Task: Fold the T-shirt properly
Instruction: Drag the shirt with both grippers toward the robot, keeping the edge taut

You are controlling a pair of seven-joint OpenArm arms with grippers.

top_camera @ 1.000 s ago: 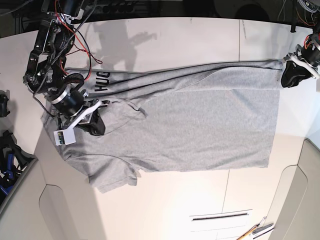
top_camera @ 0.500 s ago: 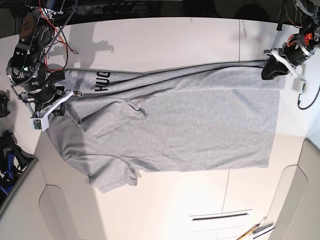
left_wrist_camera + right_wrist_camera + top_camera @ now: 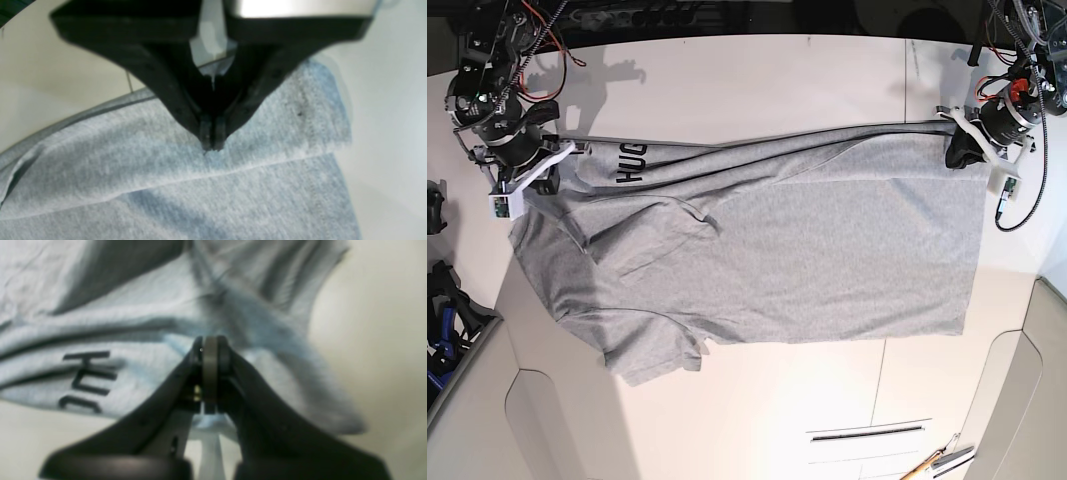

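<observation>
Left wrist view, left pincer closed, tips pinching a fold of the T-shirt near its hem corner, right wrist view, right pincer closed over grey cloth beside dark lettering, base view, T-shirt spread across the pale surface, pincers at opposite far corners.

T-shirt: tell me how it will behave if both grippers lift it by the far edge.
The T-shirt lies creased and folded, so it is probably floppy and would sag between the left gripper and right gripper. The thin knit looks light, and may drag.
</observation>
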